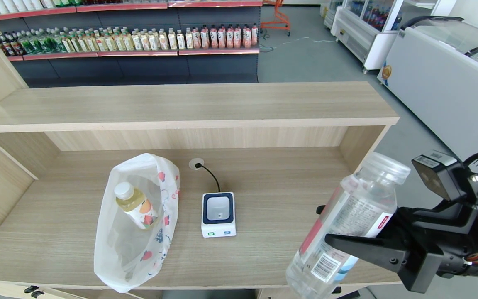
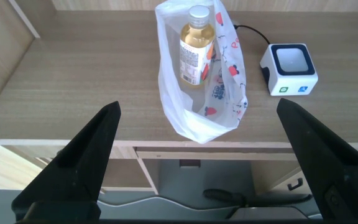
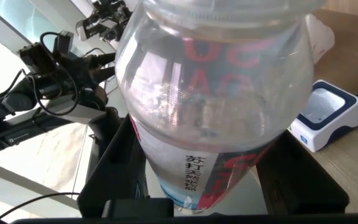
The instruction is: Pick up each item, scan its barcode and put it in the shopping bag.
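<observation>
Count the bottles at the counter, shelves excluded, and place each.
2. One clear bottle is held in the right pincer; one yellow-drink bottle sits inside the shopping bag on the counter. None seems hidden.

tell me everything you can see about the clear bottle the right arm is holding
The clear bottle is see-through plastic with a wide clear cap, a ribbed shoulder and a white label with red and blue patches. A barcode near its base faces the head camera. It is tilted, cap up and to the right. The right gripper is shut on its middle, jaws either side of the label. It hangs off the counter, right of the scanner, touching nothing else.
</observation>
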`<state>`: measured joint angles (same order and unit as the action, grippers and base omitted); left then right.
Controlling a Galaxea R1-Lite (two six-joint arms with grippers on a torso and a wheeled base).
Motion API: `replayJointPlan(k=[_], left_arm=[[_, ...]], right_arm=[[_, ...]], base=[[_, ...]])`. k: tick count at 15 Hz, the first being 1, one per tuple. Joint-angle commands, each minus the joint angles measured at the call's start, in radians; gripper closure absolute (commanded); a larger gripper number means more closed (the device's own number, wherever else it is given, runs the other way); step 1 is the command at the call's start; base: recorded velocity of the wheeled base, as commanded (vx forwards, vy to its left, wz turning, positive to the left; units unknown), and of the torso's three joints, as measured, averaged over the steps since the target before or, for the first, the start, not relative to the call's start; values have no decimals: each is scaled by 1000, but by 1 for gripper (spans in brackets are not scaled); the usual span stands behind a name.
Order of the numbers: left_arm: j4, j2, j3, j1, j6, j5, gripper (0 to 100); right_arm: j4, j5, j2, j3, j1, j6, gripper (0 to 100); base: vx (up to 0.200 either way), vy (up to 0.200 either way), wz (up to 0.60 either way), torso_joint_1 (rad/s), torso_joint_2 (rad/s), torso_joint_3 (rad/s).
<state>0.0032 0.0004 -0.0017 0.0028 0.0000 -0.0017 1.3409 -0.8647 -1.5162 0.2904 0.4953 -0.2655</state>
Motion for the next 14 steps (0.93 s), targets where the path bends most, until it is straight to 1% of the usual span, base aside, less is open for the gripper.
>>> replayJointPlan(k=[1,5,14], left_arm=[[0,0,0,0,-2,0,0],[0,0,0,0,0,0,0],[0,0,0,0,0,0,0]], right_arm=[[0,0,8,1,-1,0,100],[1,0,17,1,-17,3,100],[0,0,17,-2,-17,20,100]], base=[[0,0,0,0,0,0],[0,0,0,0,0,0],[0,0,0,0,0,0]])
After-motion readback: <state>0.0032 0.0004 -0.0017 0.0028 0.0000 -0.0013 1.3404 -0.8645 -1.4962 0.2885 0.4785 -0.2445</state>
